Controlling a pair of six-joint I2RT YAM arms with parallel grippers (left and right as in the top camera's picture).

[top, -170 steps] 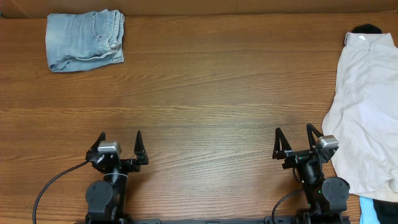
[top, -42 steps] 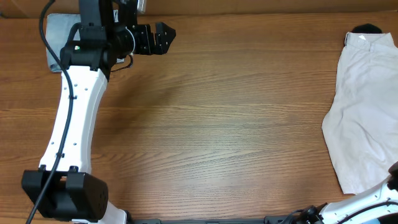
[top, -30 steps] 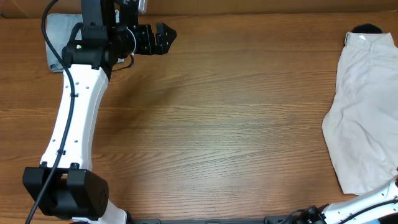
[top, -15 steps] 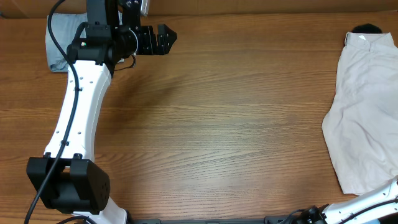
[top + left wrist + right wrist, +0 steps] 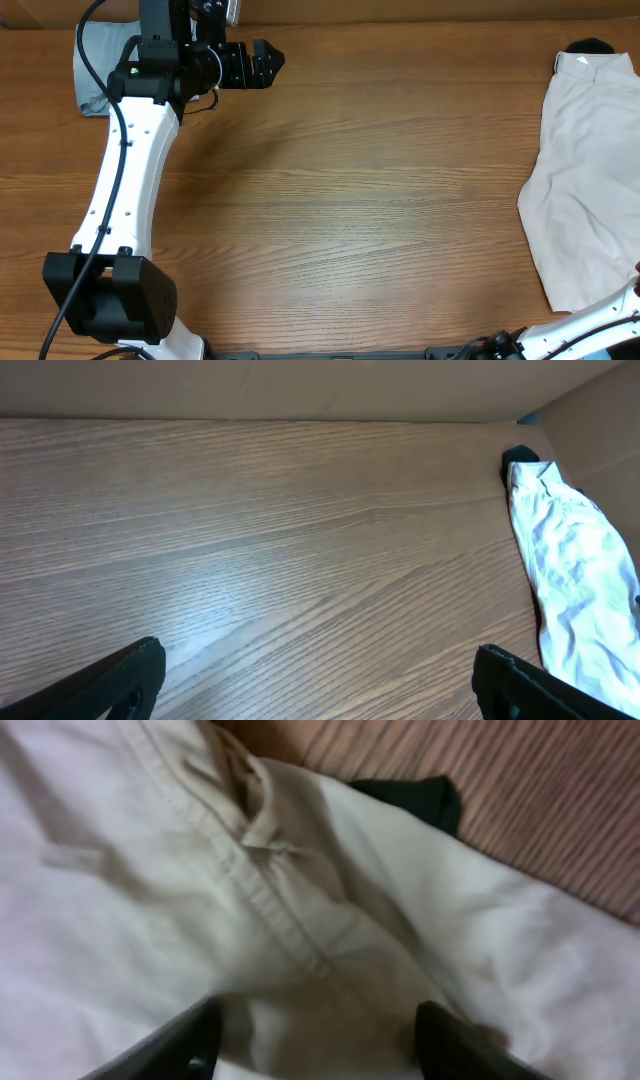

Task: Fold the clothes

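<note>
The pale beige shorts (image 5: pixel 585 170) lie spread at the table's right edge, waistband at the far end. They also show in the left wrist view (image 5: pixel 572 575) and fill the right wrist view (image 5: pixel 150 890). A black garment (image 5: pixel 590 46) peeks out beyond the waistband, and shows in both wrist views (image 5: pixel 519 457) (image 5: pixel 425 800). The folded light-blue denim shorts (image 5: pixel 88 75) lie far left, mostly hidden by my left arm. My left gripper (image 5: pixel 265 60) (image 5: pixel 320 680) is open and empty above the far left of the table. My right gripper (image 5: pixel 325 1045) is closing, just above the beige fabric.
The wooden table (image 5: pixel 380 200) spans the overhead view. A cardboard wall (image 5: pixel 300 385) runs along its far edge. A white link of my right arm (image 5: pixel 610 318) crosses the bottom right corner of the overhead view.
Both arms have left their rest positions near the front edge. The left arm reached to the far left by the denim shorts; the right went over the beige shorts. The left arm has not moved in the last half second.
</note>
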